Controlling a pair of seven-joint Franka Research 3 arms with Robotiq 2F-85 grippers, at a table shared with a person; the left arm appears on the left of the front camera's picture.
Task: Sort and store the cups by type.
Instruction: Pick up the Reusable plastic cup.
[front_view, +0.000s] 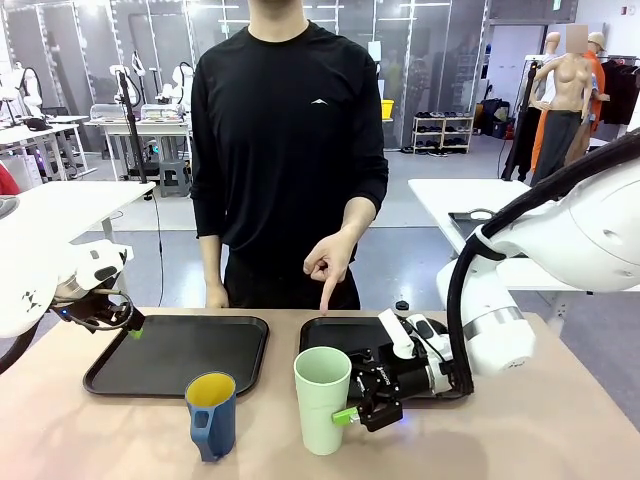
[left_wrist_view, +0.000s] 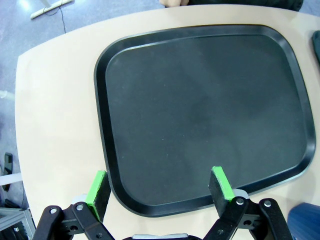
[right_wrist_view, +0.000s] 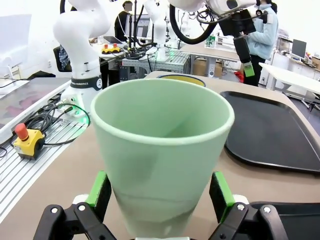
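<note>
Closest to me, at the near edge of the tan table (front_view: 500, 440), stands the short dark blue mug (front_view: 211, 415) with a handle and a yellow inside. It is upright, just in front of the near right corner of the left-hand black rectangular plastic tray (front_view: 100, 380). At the far left, the left gripper (front_view: 130, 326) hangs above that tray's left end with its 2 green-padded fingers spread wide. From its wrist camera I look straight down onto the tray. Right of the mug, near it but apart, the tall pale mint-green plastic tumbler (front_view: 322, 400) stands upright on the table, in front of the right-hand black tray (front_view: 335, 330). The right gripper (front_view: 350, 412) sits low beside the tumbler, with 1 finger on each side of its lower wall. The pads do not press on it. Above the right-hand black tray's far edge, a person's hand (front_view: 330, 262) points 1 finger downward.
</note>
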